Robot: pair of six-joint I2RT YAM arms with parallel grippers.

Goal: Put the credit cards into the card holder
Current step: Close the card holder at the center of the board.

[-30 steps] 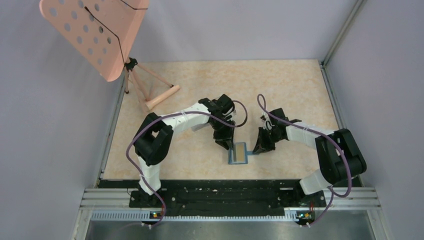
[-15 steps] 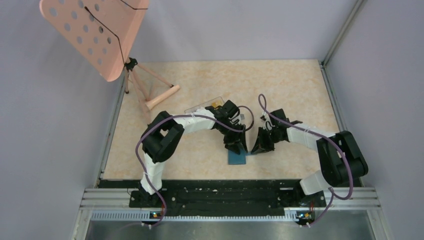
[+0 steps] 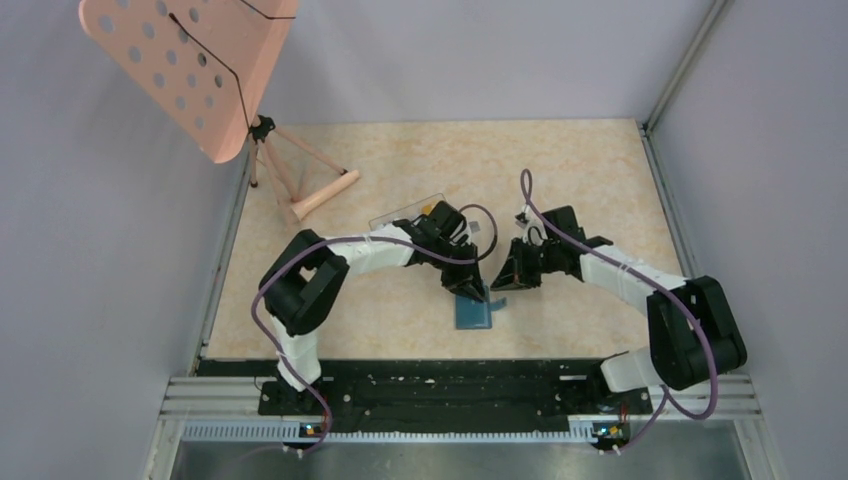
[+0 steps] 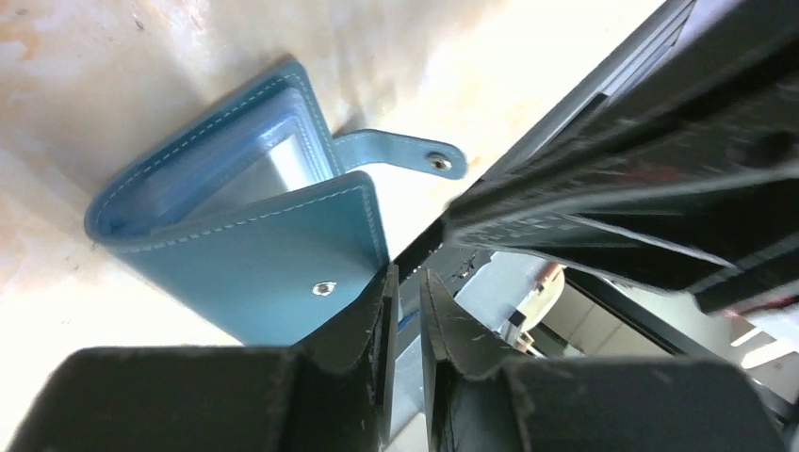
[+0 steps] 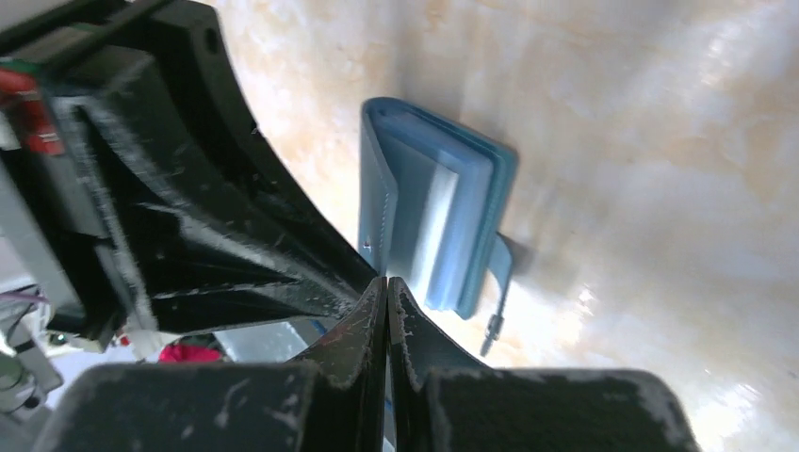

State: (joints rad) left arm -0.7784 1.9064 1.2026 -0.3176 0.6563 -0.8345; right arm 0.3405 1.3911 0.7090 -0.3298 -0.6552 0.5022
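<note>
- Marbled tabletop (image 3: 560,180): holder (image 3: 472,316) lies lower centre of the overhead view, half folded, its cover leaning on left gripper (image 4: 407,278), seemingly for closing.
- Left jaws nearly together, empty; right gripper (image 5: 387,281) closed, empty.
- Cards not discernible.

Honestly, there's nothing readable in any of the views, no text, label, brand, number or sign I can make out. The card holder (image 4: 245,273) only shows a plain cover, and everything else is too blurry or too small to tell.
</note>
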